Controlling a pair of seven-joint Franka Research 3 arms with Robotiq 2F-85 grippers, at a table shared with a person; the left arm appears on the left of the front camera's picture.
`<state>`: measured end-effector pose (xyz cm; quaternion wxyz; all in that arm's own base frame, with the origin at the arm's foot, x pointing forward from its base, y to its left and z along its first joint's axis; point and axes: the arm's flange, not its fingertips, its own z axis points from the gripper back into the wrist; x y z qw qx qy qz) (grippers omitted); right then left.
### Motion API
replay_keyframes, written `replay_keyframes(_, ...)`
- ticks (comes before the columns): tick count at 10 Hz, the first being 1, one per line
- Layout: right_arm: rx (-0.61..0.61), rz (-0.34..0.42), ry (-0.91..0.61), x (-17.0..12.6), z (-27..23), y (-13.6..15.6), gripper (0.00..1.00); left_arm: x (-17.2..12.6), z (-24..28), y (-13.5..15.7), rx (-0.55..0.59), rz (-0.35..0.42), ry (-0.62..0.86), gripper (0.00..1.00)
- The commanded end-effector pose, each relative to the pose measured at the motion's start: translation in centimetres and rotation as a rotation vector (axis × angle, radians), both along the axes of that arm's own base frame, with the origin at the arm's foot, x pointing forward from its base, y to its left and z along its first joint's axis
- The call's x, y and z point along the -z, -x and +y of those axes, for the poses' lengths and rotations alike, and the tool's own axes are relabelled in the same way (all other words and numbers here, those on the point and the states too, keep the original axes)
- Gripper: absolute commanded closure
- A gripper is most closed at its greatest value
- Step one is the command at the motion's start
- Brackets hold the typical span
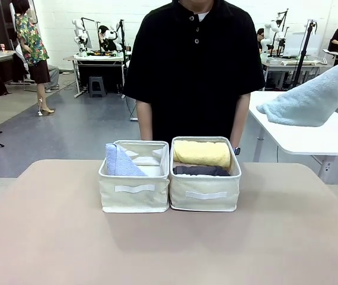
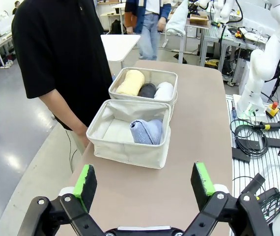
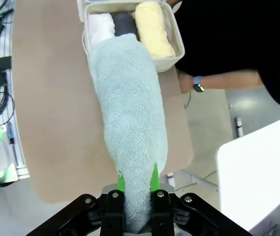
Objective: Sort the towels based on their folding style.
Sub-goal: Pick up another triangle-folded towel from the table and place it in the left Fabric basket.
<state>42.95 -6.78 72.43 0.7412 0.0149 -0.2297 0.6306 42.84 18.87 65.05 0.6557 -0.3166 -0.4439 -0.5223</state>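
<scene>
Two tools differ: the right tool [image 3: 137, 181], high and well right of the bins [image 1: 134, 203], pinches the drooping pale teal towel [image 1: 308, 102]; the left tool [image 2: 145, 181] hovers spread above the surface [image 2: 199, 123] near them.

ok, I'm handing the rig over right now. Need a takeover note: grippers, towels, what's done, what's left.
Left gripper: open, holding nothing, high over the table on the robot's side of the bins.
Right gripper: shut on the pale teal towel, raised well above the table at the robot's right.
Left bin: lavender-blue folded towel.
Right bin: yellow roll, dark grey roll, white roll.
Done: those four are in bins.
Left: place the teal towel, probably in the left bin with the folded one.
</scene>
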Motion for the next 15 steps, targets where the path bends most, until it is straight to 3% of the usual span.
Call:
replay_keyframes(1,0.0,0.001,0.007,0.0,0.2,0.1,1.0,-0.1,-0.2,0.2,-0.01,-0.005,-0.001,0.0)
replay_keyframes(2,0.0,0.0,0.0,0.0,0.0,0.0,0.81,-0.1,-0.2,0.2,-0.01,-0.005,-0.001,0.0)
replay_keyframes(3,-0.029,0.051,-0.046,1.1,5.3,-1.7,0.81,-0.1,-0.2,0.2,-0.01,-0.005,-0.001,0.0)
replay_keyframes(5,-0.058,0.052,-0.072,0.5,14.5,-3.1,0.81,-0.1,-0.2,0.2,-0.01,-0.005,-0.001,0.0)
replay_keyframes(8,-0.092,0.065,-0.117,-1.4,24.0,-4.8,0.81,-0.1,-0.2,0.2,-0.01,-0.005,-0.001,0.0)
replay_keyframes(11,-0.097,0.162,0.008,2.4,33.2,-9.0,0.81,-0.1,-0.2,0.2,-0.01,-0.005,-0.001,0.0)
replay_keyframes(15,-0.084,0.184,0.031,4.2,40.8,-12.6,0.81,-0.1,-0.2,0.2,-0.01,-0.005,-0.001,0.0)
